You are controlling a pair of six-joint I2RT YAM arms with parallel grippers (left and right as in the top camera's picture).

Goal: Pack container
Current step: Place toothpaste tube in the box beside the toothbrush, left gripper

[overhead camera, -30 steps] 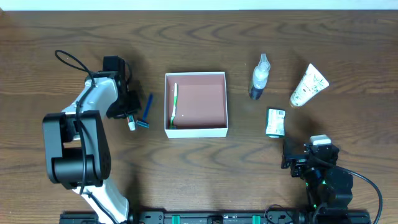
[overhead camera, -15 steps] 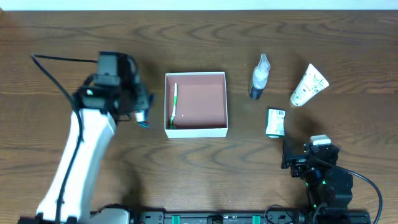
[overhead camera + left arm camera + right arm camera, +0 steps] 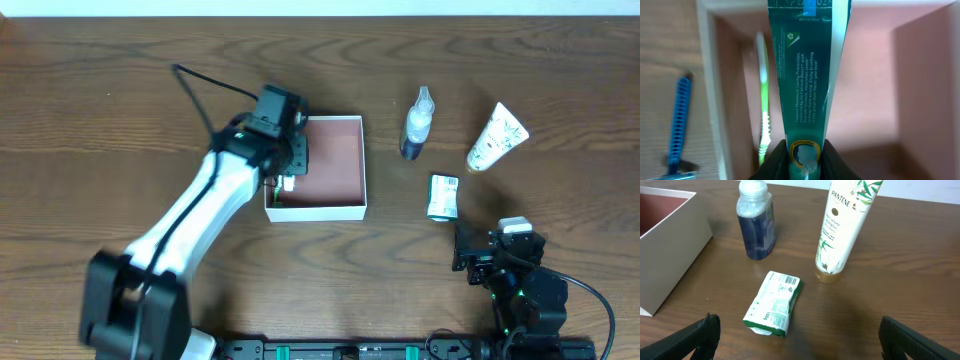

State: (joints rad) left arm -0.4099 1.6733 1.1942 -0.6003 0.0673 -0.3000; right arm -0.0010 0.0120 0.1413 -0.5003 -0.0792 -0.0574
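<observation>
1. The container (image 3: 340, 208) is found at centre frame in the overhead view. A green toothbrush (image 3: 762, 95) is laid along its left wall.
2. The left jaws are clenched on a toothpaste tube (image 3: 805, 75), which is held over the container's left half. The right jaws (lower right) are spread apart and empty.
3. Risk: if the tube is released here, it may be dropped across the toothbrush or propped against the wall.
4. Height above the floor cannot be judged, so a bounce-out is possible.
</observation>
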